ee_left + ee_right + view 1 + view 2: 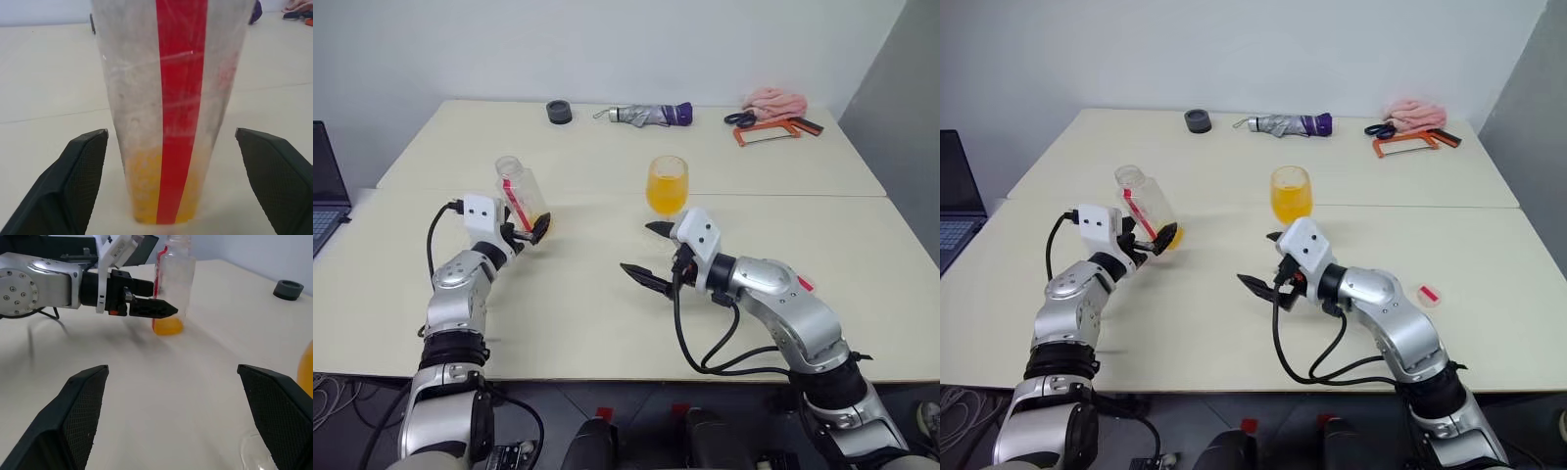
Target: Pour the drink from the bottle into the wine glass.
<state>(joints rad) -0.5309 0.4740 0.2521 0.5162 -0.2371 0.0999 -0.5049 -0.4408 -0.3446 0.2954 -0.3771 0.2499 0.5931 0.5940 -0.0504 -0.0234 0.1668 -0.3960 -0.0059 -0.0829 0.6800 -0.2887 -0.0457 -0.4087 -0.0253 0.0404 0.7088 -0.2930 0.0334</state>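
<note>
The bottle (521,196) stands upright and uncapped on the left of the table, with a little orange drink (144,191) left in its bottom. My left gripper (530,232) is open around its lower part. In the left wrist view both fingers stand clear of the bottle's sides. The wine glass (667,184) stands in the middle of the table, its bowl mostly full of orange drink. Just in front of the glass, my right gripper (639,249) is open and empty, pointing toward the bottle.
Along the far edge lie a black roll (559,112), a folded umbrella (651,115), scissors (739,118), an orange hacksaw (769,132) and a pink cloth (776,100). A small red cap (1427,293) lies right of my right arm. A laptop (328,186) sits at far left.
</note>
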